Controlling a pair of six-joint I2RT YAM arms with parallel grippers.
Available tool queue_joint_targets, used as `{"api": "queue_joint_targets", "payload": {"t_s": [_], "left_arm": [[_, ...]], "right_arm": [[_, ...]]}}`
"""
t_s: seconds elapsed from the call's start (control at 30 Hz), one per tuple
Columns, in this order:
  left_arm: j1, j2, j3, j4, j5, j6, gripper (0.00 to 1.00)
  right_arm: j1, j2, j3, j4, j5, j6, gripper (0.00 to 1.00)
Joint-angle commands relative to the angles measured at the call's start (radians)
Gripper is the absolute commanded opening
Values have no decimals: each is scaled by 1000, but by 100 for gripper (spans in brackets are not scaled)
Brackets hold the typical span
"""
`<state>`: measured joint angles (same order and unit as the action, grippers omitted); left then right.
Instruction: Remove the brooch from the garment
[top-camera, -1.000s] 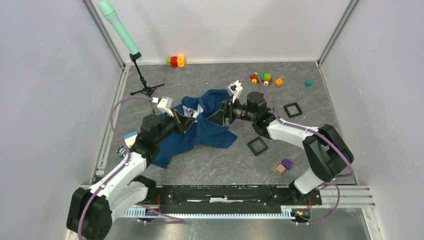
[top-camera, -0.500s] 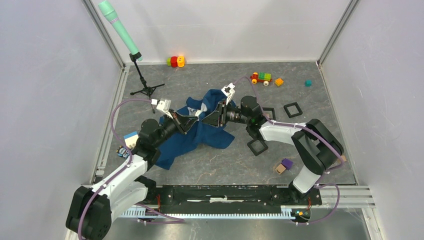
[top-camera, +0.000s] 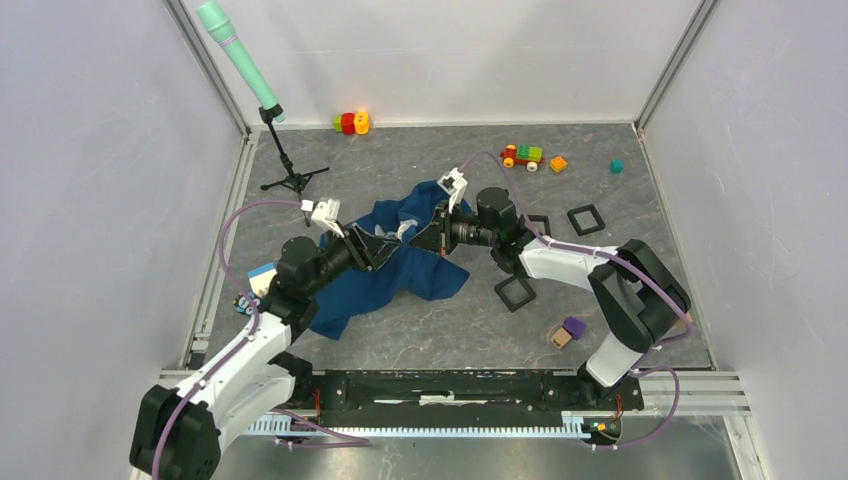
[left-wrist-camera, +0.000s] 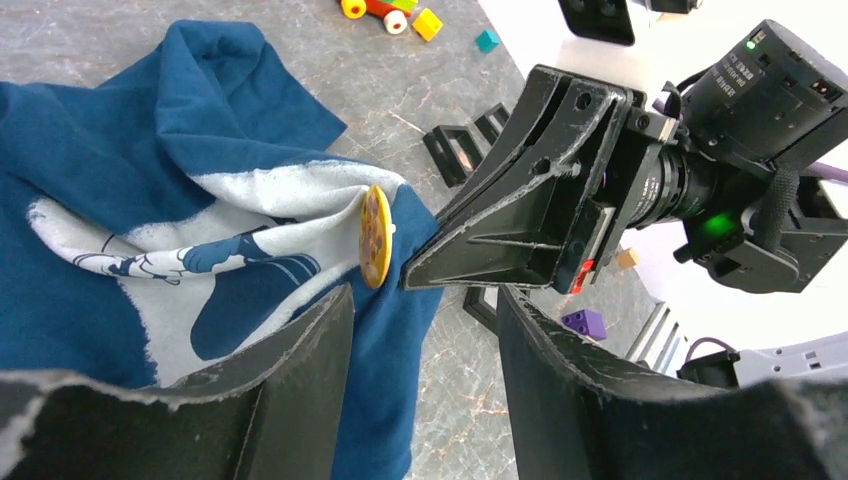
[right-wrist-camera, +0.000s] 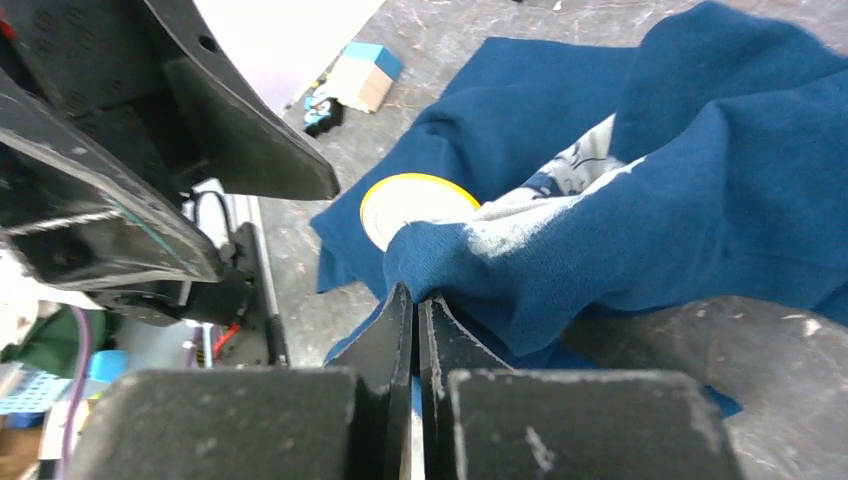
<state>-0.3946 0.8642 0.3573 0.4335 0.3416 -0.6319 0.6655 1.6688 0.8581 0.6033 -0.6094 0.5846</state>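
Garment (top-camera: 395, 275) lies mid-table (top-camera: 450, 330) in the top view, crumpled, with its long axis running lower left to upper right and a ridge of cloth raised at centre between the two claws. It is dark blue with a white-and-black print, and the print sits on the raised part. The brooch (left-wrist-camera: 375, 237) is on that print. In the left wrist view it is edge-on, a thin yellow disc standing upright with its long axis top to bottom, just left of centre. In the right wrist view the brooch (right-wrist-camera: 415, 205) faces the camera: white face, yellow rim, lower part covered by a blue fold. The right arm comes in from the lower right, elbow folded, forearm pointing left. The right claw (right-wrist-camera: 415, 295) is clenched, tips pinching a fold of the garment just beside the brooch. The left arm reaches from the lower left up and to the right. The left claw (left-wrist-camera: 422, 295) is released, fingers (left-wrist-camera: 300, 370) spread with nothing between them, just short of the brooch. The claws meet nose to nose over the ridge.
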Motion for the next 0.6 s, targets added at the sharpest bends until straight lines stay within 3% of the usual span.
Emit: {"api": "queue_joint_targets", "payload": {"t_s": [0.0, 0.13, 0.23, 0.3, 0.57], "left_arm": [[6, -9, 160, -253, -33, -26, 60], [6, 62, 294, -485, 8, 67, 58], [5, 135, 402, -645, 1, 156, 45], [6, 187, 462, -713, 2, 182, 44], [7, 273, 561, -740, 27, 163, 49]], "right_arm": [[-1, -66, 109, -249, 43, -254, 0], [5, -84, 140, -359, 48, -354, 0], [15, -100, 144, -392, 55, -386, 0], [26, -105, 149, -408, 63, -400, 0], [75, -112, 154, -425, 80, -427, 0]]}}
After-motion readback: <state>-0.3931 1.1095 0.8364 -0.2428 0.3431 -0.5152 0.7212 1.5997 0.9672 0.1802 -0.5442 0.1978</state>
